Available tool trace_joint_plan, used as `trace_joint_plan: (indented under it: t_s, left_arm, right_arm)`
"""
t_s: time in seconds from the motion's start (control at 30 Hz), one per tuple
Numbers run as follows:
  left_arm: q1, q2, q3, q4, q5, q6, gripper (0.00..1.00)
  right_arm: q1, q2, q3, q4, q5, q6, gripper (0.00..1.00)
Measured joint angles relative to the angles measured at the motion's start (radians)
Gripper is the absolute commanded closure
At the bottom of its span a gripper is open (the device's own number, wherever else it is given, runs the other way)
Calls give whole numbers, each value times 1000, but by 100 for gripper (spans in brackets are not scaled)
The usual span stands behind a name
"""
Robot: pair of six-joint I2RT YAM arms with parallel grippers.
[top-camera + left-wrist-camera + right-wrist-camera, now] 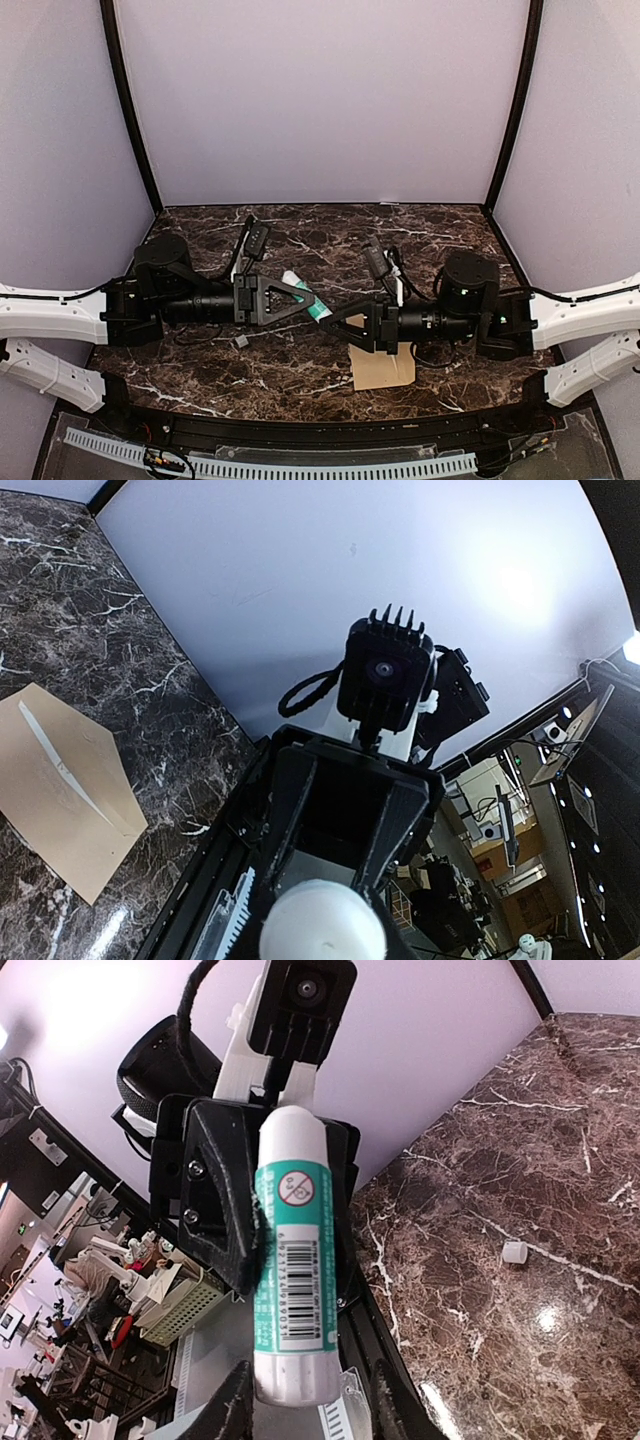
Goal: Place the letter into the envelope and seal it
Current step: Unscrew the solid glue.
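Envelope: the flat tan-brown kraft paper envelope (385, 372) lies on the tabletop, right of the middle and toward the near edge. From above, the right arm hides its far part.
Envelope face: the left wrist view shows a pointed end and a thin pale streak along a crease. I can't tell what the streak is.
Tabletop: dark brown marble slab with white veins (250, 385).
Glue stick: a white tube with a green label and barcode (293, 1260) hangs in the air between the two arms, well clear of the envelope.
Left gripper (305, 298): its black fingers (222, 1200) are clamped across the tube and carry it.
Right gripper (310, 1405): its fingers (235, 1405) stand on either side of the tube's blunt white end. From here I cannot tell whether they press on it.
Cap: a small white cap (513, 1251) sits on the marble below the left arm, well apart from the envelope.
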Motion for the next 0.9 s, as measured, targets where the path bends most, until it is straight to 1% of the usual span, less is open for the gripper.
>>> trace_joint_plan:
  t_s: [0.27, 0.53, 0.67, 0.7, 0.8, 0.9]
  left_arm:
    - [0, 1, 0, 0, 5, 0, 100]
    - [0, 1, 0, 0, 11, 0, 100]
    - [0, 1, 0, 8, 16, 0, 100]
    - [0, 1, 0, 10, 18, 0, 100]
    - [0, 1, 0, 18, 31, 7, 100]
    - [2, 2, 5, 26, 41, 12, 100]
  right_arm:
    - [-2, 0, -6, 16, -3, 4, 73]
    - [-2, 0, -6, 25, -18, 9, 85]
    - [-5, 0, -9, 40, -26, 23, 88]
    - [-5, 0, -13, 49, -28, 27, 88]
    - [-5, 0, -26, 82, -37, 55, 94]
    - [-5, 0, -32, 109, -37, 110, 94]
